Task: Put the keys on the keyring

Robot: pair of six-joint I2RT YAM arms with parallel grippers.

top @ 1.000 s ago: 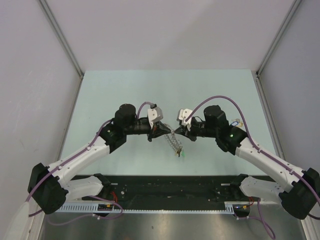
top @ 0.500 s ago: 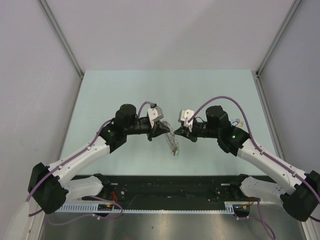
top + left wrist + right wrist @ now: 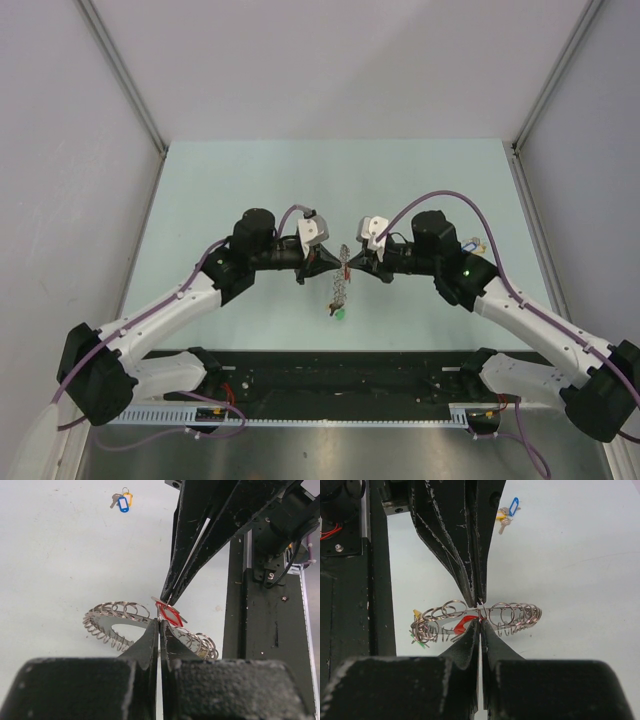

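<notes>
The keyring (image 3: pixel 340 288), a floppy loop of linked silver rings, hangs between my two grippers above the table. My left gripper (image 3: pixel 333 256) is shut on a thin wire of the keyring (image 3: pixel 117 619). My right gripper (image 3: pixel 353 257) meets it tip to tip and is shut at the red key (image 3: pixel 464 624), right by the keyring (image 3: pixel 512 614). The red key (image 3: pixel 169 613) sits where the tips meet. A green key (image 3: pixel 341 313) dangles at the loop's low end, and it shows with a yellow one (image 3: pixel 416 613) in the right wrist view (image 3: pixel 418 639).
A blue key (image 3: pixel 123 504) and a yellow key (image 3: pixel 128 497) lie together on the pale green table (image 3: pixel 230 190), partly behind the right arm in the top view (image 3: pixel 473 243). The black base rail (image 3: pixel 340 375) runs along the near edge. Grey walls enclose the table.
Both grippers have stayed nearly still, their tips close together. The keyring has swung left and now hangs straight down below them.
</notes>
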